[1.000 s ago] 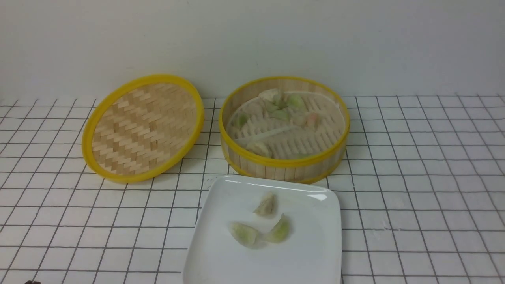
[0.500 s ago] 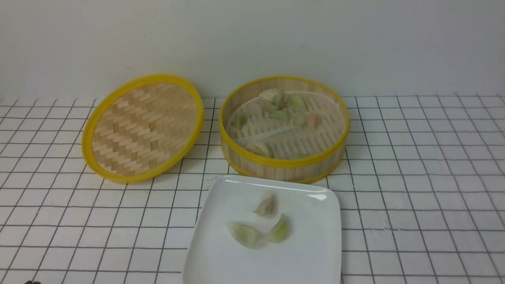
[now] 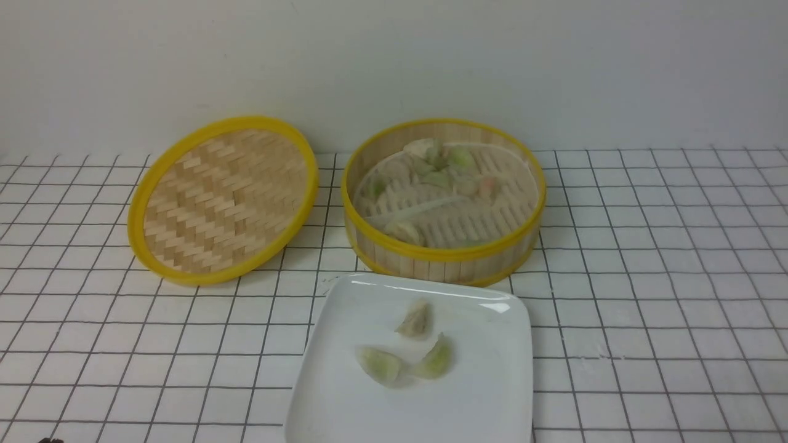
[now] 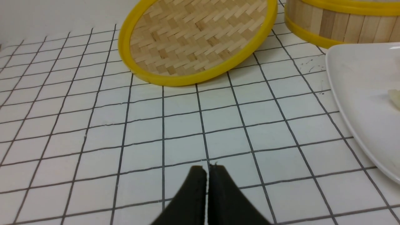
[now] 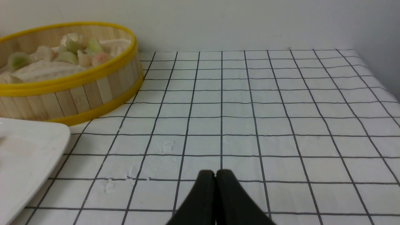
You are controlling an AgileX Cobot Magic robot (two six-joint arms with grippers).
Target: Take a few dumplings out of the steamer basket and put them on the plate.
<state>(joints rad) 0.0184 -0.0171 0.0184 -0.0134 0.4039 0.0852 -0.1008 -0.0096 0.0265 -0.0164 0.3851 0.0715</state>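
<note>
Presently both the left gripper (image 4: 207, 168) and right gripper (image 5: 215, 173) sit pressed closed and empty above the gridded cloth (image 3: 646, 277), three dumplings (image 3: 415, 320) lying ahead between them on the plate (image 3: 492, 394), long axes splayed differently, steamer basket (image 3: 443, 255) just beyond.

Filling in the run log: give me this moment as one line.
plate: three dumplings on it | steamer basket: more inside | lid: propped beside | left gripper: shut, empty | right gripper: shut, empty
</note>
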